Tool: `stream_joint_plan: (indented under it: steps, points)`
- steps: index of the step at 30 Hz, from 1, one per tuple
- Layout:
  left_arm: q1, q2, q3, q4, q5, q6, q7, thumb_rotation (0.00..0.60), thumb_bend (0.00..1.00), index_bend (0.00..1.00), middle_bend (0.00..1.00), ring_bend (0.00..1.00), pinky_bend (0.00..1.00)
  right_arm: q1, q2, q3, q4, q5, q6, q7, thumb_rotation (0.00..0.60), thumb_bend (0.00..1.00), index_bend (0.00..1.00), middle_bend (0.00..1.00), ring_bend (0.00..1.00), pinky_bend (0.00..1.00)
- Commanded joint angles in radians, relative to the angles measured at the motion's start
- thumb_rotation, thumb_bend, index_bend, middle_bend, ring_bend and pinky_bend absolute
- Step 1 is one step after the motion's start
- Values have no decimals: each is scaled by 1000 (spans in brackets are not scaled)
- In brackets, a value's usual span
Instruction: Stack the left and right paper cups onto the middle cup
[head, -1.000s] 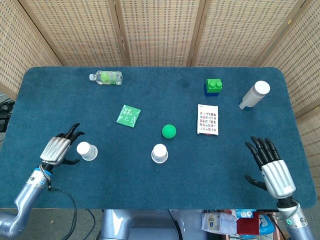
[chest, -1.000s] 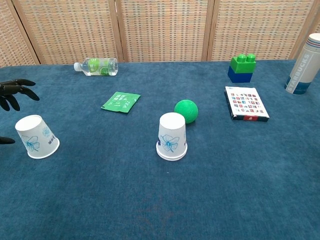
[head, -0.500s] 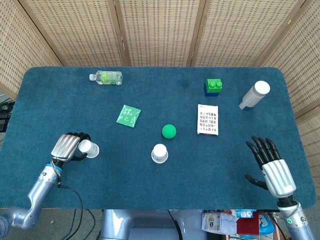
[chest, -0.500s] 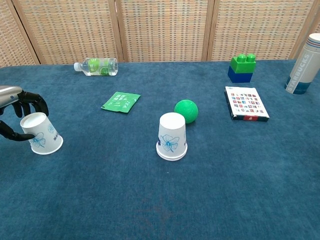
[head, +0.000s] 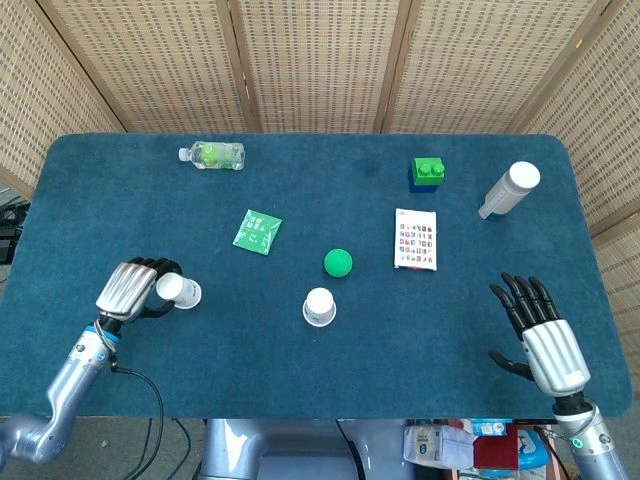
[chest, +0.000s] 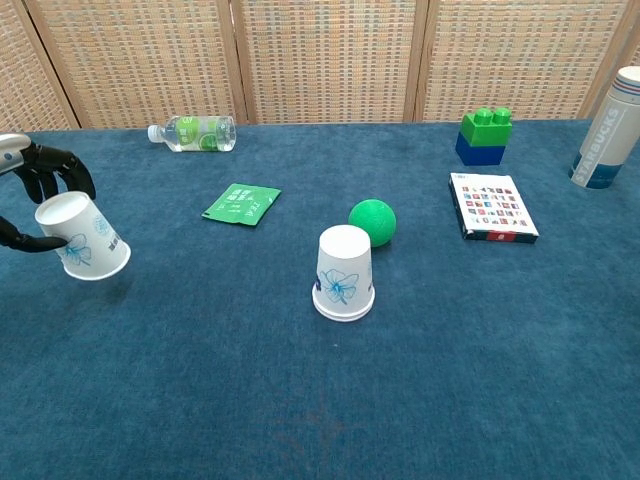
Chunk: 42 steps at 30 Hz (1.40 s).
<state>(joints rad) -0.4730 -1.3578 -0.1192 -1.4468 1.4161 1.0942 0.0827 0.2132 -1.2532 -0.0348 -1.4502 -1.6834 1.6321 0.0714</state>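
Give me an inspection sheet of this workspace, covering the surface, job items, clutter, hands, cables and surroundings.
Surface: blue cloth table.
Job's things: left paper cup upside down, tilted, lifted off the cloth; middle paper cup upside down on the cloth; only two cups seen.
Clutter: water bottle lying down, green packet, green ball, card box, toy brick, white tumbler.
Hands: left hand holds the left cup; right hand open, fingers spread, near the table's right front.
Cables: black cable by the left arm.
Surroundings: woven screen panels behind the table.
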Motion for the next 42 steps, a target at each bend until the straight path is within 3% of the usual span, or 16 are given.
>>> stream_joint_plan:
  steps: [1, 9, 16, 20, 28, 42]
  points:
    - [-20, 46, -15, -77, 37, 19, 13, 600, 277, 415, 422, 419, 381, -2, 0, 3, -1, -1, -4, 0, 600, 0, 0, 0, 0, 0]
    - [-144, 133, -72, -232, 134, -43, 17, 600, 277, 432, 434, 432, 381, -3, -1, 7, 2, -8, -22, 5, 600, 0, 0, 0, 0, 0]
    - [-261, 99, -138, -308, 81, -125, 125, 600, 277, 444, 439, 439, 388, -3, -3, 11, 10, -14, -41, 14, 600, 0, 0, 0, 0, 0]
    - [-324, 34, -142, -290, 41, -184, 217, 600, 277, 447, 444, 443, 394, -3, -3, 16, 13, -14, -48, 26, 600, 0, 0, 0, 0, 0]
    - [-412, -84, -142, -240, -58, -255, 256, 600, 277, 447, 445, 443, 394, -4, 3, 28, 19, -4, -58, 53, 600, 0, 0, 0, 0, 0]
    - [-458, -130, -121, -211, -147, -248, 325, 600, 277, 447, 445, 443, 394, -4, 9, 43, 23, 3, -73, 86, 600, 0, 0, 0, 0, 0]
